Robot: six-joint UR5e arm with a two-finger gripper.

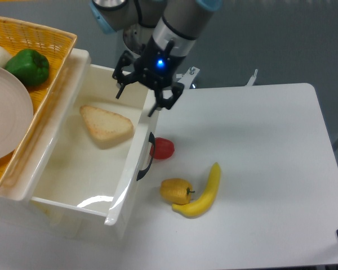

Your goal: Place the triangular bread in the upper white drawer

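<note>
The triangular bread point(106, 126) lies flat inside the upper white drawer point(73, 169), near its front wall. Above that wall hangs the gripper point(139, 101), jaws spread and empty. The white table point(259, 169) carries a banana point(204, 192), yellow pepper point(176, 190) and a red item point(163, 148); grey floor lies behind.
</note>
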